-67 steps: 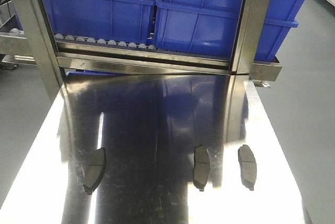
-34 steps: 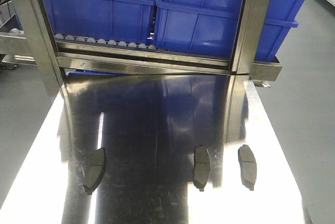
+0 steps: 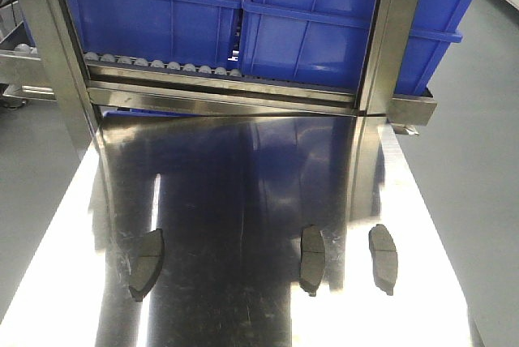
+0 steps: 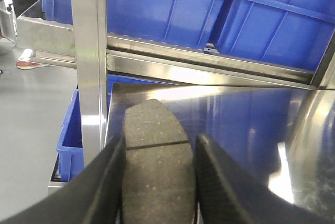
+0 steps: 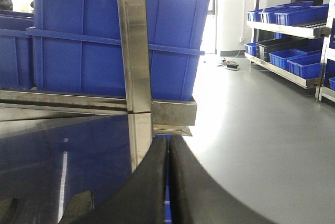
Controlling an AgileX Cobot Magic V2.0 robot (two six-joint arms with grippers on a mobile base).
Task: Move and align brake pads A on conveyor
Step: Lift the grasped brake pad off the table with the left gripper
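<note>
Near the steel table's [image 3: 243, 177] left edge, your left gripper [image 4: 160, 148] clamps one brake pad [image 4: 157, 174]; the right gripper [image 5: 168, 143] is closed, empty. Three pads [image 3: 147, 263] [image 3: 312, 259] [image 3: 383, 258] lie on the table. Next, carry yours to the unseen conveyor.

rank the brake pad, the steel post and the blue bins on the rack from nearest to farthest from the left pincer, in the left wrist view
1. brake pad: in the centre, between the fingers of the left pincer.
2. steel post: upright, to the left, beyond the pad.
3. blue bins: on the rack across the back, behind the post.
</note>
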